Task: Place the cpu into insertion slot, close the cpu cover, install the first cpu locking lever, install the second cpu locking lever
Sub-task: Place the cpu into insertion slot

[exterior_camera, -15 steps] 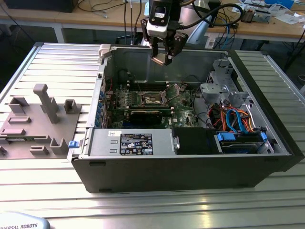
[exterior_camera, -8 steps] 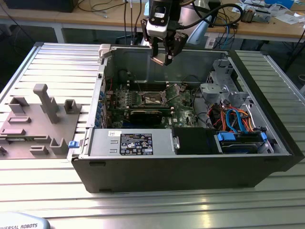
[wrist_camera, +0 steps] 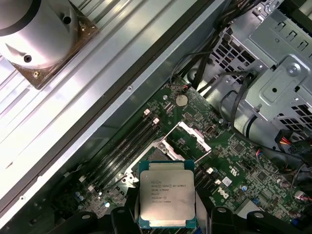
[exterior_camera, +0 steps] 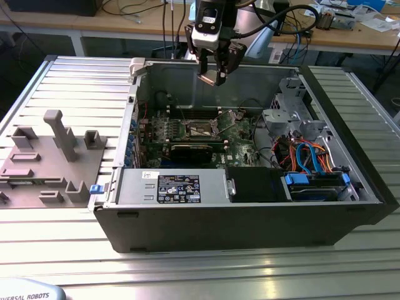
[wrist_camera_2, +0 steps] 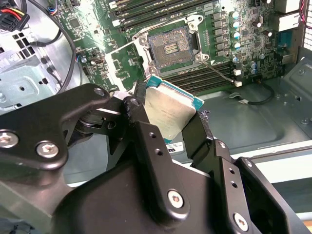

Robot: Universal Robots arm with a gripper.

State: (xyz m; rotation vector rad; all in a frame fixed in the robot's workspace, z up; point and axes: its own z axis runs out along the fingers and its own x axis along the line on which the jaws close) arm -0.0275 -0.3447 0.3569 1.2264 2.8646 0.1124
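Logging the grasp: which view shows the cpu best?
The first wrist view: the cpu faces it squarely. The second wrist view sees it slanted, partly behind the pincer; the exterior view, small above the case.

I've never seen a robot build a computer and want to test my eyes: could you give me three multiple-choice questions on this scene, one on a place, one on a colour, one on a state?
1. Where is the chip? A on the floor; B in the gripper, above the open case; C in a person's hand.
2. What colour is the circuit board? A red; B white; C green.
3. How is the socket? A empty; B filled by a chip; C hidden under a fan.
Answers: 1 B, the gripper clamps its edges; 2 C, green shows all around the socket; 3 A, its bare contacts show.
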